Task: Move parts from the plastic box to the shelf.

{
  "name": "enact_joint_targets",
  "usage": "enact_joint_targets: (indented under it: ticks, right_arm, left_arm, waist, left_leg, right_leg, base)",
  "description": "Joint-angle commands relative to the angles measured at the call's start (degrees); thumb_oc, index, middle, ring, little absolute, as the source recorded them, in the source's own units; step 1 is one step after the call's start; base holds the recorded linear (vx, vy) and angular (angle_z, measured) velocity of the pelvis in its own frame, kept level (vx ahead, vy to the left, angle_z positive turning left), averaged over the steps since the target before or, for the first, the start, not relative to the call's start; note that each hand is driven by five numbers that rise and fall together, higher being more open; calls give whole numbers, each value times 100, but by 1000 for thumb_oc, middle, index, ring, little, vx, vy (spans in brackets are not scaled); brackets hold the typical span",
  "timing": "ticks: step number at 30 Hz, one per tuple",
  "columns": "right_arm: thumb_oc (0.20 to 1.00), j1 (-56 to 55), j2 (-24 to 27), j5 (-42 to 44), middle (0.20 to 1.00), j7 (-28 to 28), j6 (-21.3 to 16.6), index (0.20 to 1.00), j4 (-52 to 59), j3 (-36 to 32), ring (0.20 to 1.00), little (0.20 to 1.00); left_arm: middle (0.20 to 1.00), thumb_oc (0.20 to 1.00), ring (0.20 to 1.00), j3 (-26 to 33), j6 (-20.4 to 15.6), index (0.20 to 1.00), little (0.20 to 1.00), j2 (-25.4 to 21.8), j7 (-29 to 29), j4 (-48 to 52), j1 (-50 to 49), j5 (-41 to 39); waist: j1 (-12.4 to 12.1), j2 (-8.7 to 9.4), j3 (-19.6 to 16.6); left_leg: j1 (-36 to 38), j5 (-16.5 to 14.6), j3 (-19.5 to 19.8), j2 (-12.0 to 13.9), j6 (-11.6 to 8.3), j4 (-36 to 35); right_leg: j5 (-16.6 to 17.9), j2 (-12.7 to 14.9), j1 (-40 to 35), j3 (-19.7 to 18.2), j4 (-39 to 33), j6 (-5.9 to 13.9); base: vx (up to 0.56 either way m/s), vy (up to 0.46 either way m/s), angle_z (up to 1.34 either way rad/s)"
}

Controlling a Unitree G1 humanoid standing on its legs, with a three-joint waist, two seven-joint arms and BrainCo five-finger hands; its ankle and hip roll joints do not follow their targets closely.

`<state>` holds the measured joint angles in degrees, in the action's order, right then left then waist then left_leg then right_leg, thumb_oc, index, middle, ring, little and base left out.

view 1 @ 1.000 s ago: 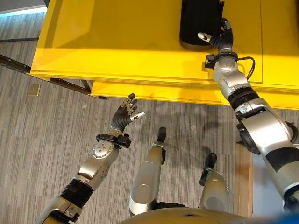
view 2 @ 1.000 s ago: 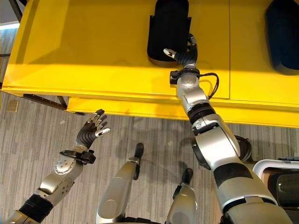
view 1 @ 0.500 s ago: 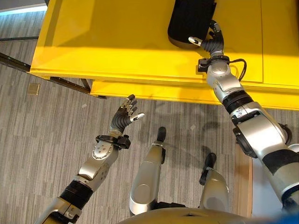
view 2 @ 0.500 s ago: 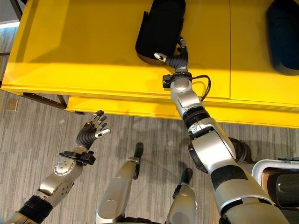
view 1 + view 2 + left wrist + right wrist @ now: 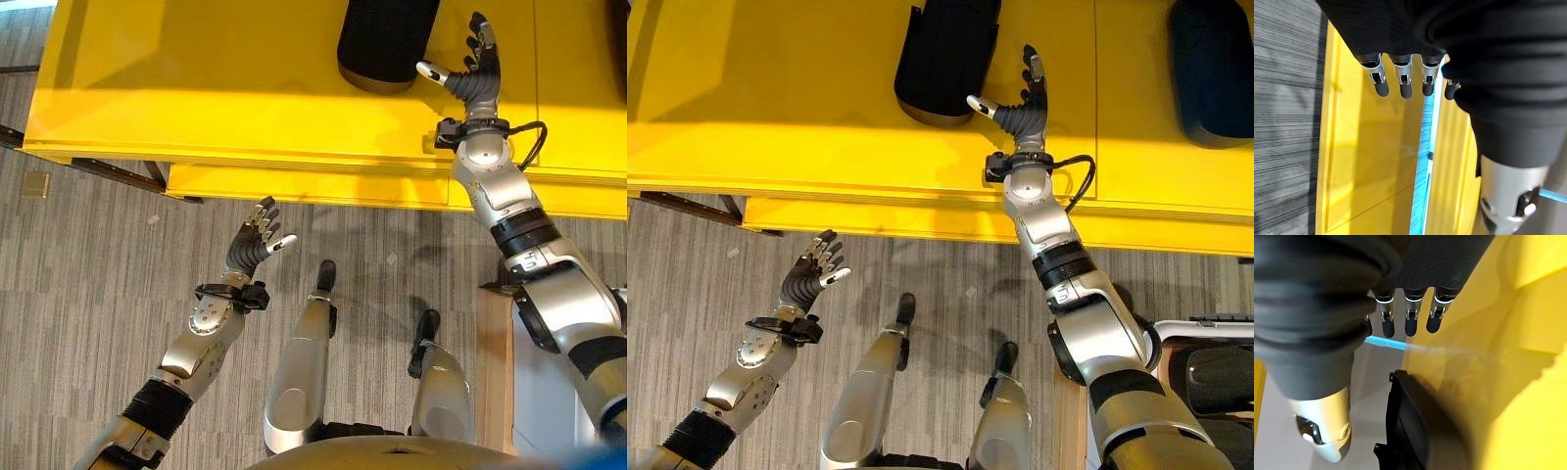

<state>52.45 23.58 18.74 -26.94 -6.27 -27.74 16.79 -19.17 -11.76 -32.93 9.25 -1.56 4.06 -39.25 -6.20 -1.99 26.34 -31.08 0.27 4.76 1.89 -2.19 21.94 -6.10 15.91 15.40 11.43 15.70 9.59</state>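
Nearest, the left hand (image 5: pixel 253 245) hangs over the grey striped carpet floor (image 5: pixel 88 294), fingers loosely spread, holding nothing. Farther off, the right hand (image 5: pixel 1023 106) hovers above the flat yellow shelf (image 5: pixel 196 88), fingers straight, thumb out, just beside a black moulded plastic part (image 5: pixel 945 59) lying there.

No text, label, number or sign can be read on anything here
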Motion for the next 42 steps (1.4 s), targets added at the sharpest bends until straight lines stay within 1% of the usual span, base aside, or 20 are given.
enact_joint_targets:
  ticks: [1, 6, 10, 11, 12, 13, 17, 19, 22, 25, 26, 28, 29, 32, 33, 34, 36, 38, 40, 42]
  right_arm:
    - [1000, -318, 259, -226, 1000, 9, -427, 1000, 592, -307, 1000, 1000]
    - [1000, -1549, 192, -293, 1000, 270, -602, 1000, 1917, -642, 1000, 1000]
    - [1000, -2551, 73, -41, 1000, 674, -856, 1000, 2990, -785, 1000, 1000]
    - [1000, -2562, 71, -42, 1000, 676, -850, 1000, 3001, -786, 1000, 1000]
    - [1000, -2870, 29, 89, 1000, 854, -898, 1000, 3334, -778, 1000, 1000]
    - [1000, -2879, 28, 90, 1000, 856, -893, 1000, 3342, -781, 1000, 1000]
    - [1000, -3432, 16, 385, 1000, 1213, -986, 1000, 3845, -817, 1000, 1000]
    - [1000, -3746, 4, 559, 1000, 1435, -991, 1000, 4077, -778, 1000, 1000]
    - [1000, -3907, -10, 670, 1000, 1551, -990, 1000, 4173, -753, 1000, 1000]
    - [1000, -4081, -10, 791, 1000, 1675, -977, 1000, 4253, -706, 1000, 1000]
    - [1000, -4195, -31, 957, 1000, 1763, -978, 1000, 4280, -645, 1000, 1000]
    - [1000, -4252, -24, 993, 1000, 1798, -972, 1000, 4307, -634, 1000, 1000]
    - [1000, -4316, -20, 1074, 1000, 1838, -984, 1000, 4338, -617, 1000, 1000]
    - [1000, -4300, -19, 1124, 1000, 1851, -980, 1000, 4318, -570, 1000, 1000]
    - [1000, -4232, -25, 1213, 1000, 1865, -997, 1000, 4325, -465, 1000, 1000]
    - [1000, -4229, -25, 1214, 1000, 1866, -998, 1000, 4323, -469, 1000, 1000]
    - [1000, -4150, 6, 1221, 1000, 1841, -1025, 1000, 4341, -385, 1000, 1000]
    - [1000, -4124, 8, 1270, 1000, 1863, -1028, 1000, 4326, -341, 1000, 1000]
    - [1000, -4077, 2, 1213, 1000, 1814, -1033, 1000, 4330, -279, 1000, 1000]
    - [1000, -4071, -5, 1190, 1000, 1773, -1045, 1000, 4295, -200, 1000, 1000]
  left_arm:
    - [1000, 1000, 1000, 453, -348, 1000, 1000, -43, 94, 530, -244, 106]
    - [1000, 1000, 1000, 861, -476, 1000, 1000, -117, 133, 1072, -455, 251]
    - [1000, 1000, 1000, 1333, -653, 1000, 1000, -155, 202, 1643, -555, 426]
    - [1000, 1000, 1000, 1335, -649, 1000, 1000, -157, 203, 1651, -565, 426]
    - [1000, 1000, 1000, 1472, -726, 1000, 1000, -155, 231, 1767, -508, 512]
    - [1000, 1000, 1000, 1471, -725, 1000, 1000, -155, 232, 1770, -512, 513]
    - [1000, 1000, 1000, 1782, -847, 1000, 1000, -129, 258, 2068, -426, 641]
    - [1000, 1000, 1000, 1879, -917, 1000, 1000, 13, 271, 2202, -300, 655]
    - [1000, 1000, 1000, 1911, -937, 1000, 1000, 92, 306, 2195, -212, 724]
    - [1000, 1000, 1000, 1871, -933, 1000, 1000, 191, 421, 2064, -18, 850]
    - [1000, 1000, 1000, 1784, -917, 1000, 1000, 313, 488, 1864, 147, 809]
    - [1000, 1000, 1000, 1762, -907, 1000, 1000, 350, 538, 1751, 226, 843]
    - [1000, 1000, 1000, 1769, -876, 1000, 1000, 365, 720, 1517, 429, 1096]
    - [1000, 1000, 1000, 1722, -870, 1000, 1000, 391, 819, 1307, 569, 1115]
    - [1000, 1000, 1000, 1668, -835, 1000, 1000, 365, 1072, 745, 976, 1278]
    - [1000, 1000, 1000, 1663, -841, 1000, 1000, 365, 1072, 736, 986, 1277]
    - [1000, 1000, 1000, 1608, -818, 1000, 1000, 315, 1273, 219, 1408, 1357]
    - [1000, 1000, 1000, 1570, -826, 1000, 1000, 300, 1335, 32, 1567, 1353]
    - [1000, 1000, 1000, 1480, -892, 1000, 1000, 417, 1355, -327, 1835, 955]
    - [1000, 1000, 1000, 1449, -874, 1000, 1000, 281, 1488, -858, 2215, 920]
  waist:
    - [-37, 31, -27]
    - [43, 40, -59]
    - [126, 67, -101]
    - [126, 69, -107]
    - [171, 81, -121]
    - [170, 82, -125]
    - [272, 117, -177]
    - [358, 159, -209]
    - [408, 178, -238]
    - [479, 206, -258]
    - [542, 225, -259]
    - [565, 229, -261]
    - [614, 247, -257]
    - [637, 258, -252]
    - [708, 286, -250]
    - [704, 286, -247]
    - [771, 320, -250]
    - [787, 332, -253]
    - [840, 352, -260]
    - [902, 387, -273]
  left_leg:
    - [-19, -324, -245, 287, -51, 260]
    - [13, -307, -257, 321, -57, 254]
    - [62, -262, -268, 368, -81, 215]
    - [62, -261, -269, 367, -81, 213]
    - [92, -242, -277, 387, -97, 188]
    - [94, -241, -278, 386, -97, 186]
    - [162, -212, -312, 426, -138, 129]
    - [237, -192, -332, 464, -171, 76]
    - [260, -186, -348, 485, -183, 64]
    - [278, -179, -374, 517, -204, 60]
    - [290, -176, -387, 536, -216, 74]
    - [293, -173, -394, 544, -224, 78]
    - [302, -178, -404, 567, -239, 99]
    - [292, -176, -420, 572, -242, 111]
    - [276, -172, -455, 608, -246, 125]
    - [276, -172, -457, 608, -246, 125]
    - [251, -172, -480, 638, -255, 154]
    - [243, -170, -490, 649, -258, 156]
    - [231, -160, -499, 669, -262, 155]
    - [213, -157, -511, 687, -273, 167]
  right_leg:
    - [-352, -93, -192, -71, 404, -210]
    - [-373, -104, -189, -83, 419, -221]
    - [-377, -112, -206, -100, 402, -227]
    - [-378, -111, -205, -100, 403, -227]
    - [-367, -112, -192, -125, 410, -227]
    - [-368, -111, -192, -126, 410, -227]
    - [-353, -139, -202, -162, 372, -232]
    - [-342, -148, -203, -188, 363, -230]
    - [-338, -156, -194, -212, 370, -238]
    - [-335, -171, -171, -250, 375, -242]
    - [-335, -180, -158, -271, 398, -246]
    - [-335, -184, -156, -280, 399, -249]
    - [-332, -190, -130, -303, 417, -255]
    - [-319, -197, -111, -319, 425, -257]
    - [-294, -210, -59, -376, 432, -251]
    - [-294, -210, -57, -379, 434, -251]
    - [-278, -230, -22, -420, 442, -250]
    - [-279, -232, -16, -428, 443, -249]
    - [-271, -230, 15, -446, 457, -243]
    - [-273, -242, 45, -476, 475, -242]
  base:
    - [-4, -20, -5]
    - [-7, -22, -5]
    - [-11, -28, -5]
    - [0, 0, 0]
    - [0, 0, 0]
    - [-18, -7, -4]
    - [-7, -6, -4]
    - [-5, -1, -11]
    - [-8, 1, -15]
    - [-10, -4, -5]
    - [-4, -1, -9]
    - [-4, 3, -9]
    - [-7, 6, -9]
    - [-10, 13, -9]
    - [-9, 22, -5]
    - [-13, 34, -14]
    - [-6, 13, -17]
    - [-3, 6, -9]
    - [0, 6, -3]
    - [0, 0, 0]
